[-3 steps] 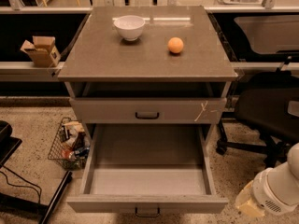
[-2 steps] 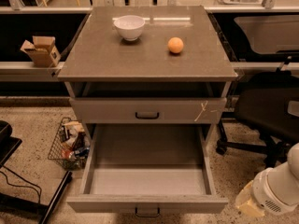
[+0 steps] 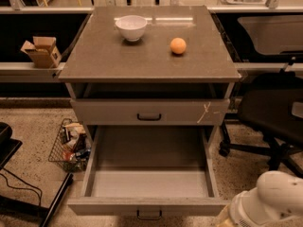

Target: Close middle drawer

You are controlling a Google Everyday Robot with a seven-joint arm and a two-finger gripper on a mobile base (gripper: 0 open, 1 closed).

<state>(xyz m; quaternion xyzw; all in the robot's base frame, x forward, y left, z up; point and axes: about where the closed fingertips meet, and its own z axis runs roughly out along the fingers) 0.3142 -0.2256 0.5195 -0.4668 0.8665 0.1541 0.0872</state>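
The middle drawer of the grey cabinet stands pulled far out toward me. Its long grey tray is empty, and its small black bow handle shows at the bottom edge of the view. Above it is a shut grey drawer with a pale cross-shaped mark on its right end. My gripper is at the end of the white arm in the bottom right corner, just right of the open drawer's front corner and apart from the handle.
A white bowl and an orange sit on the cabinet top. A wire basket of clutter stands on the floor at the left. A black office chair is at the right. A cardboard box rests on the left ledge.
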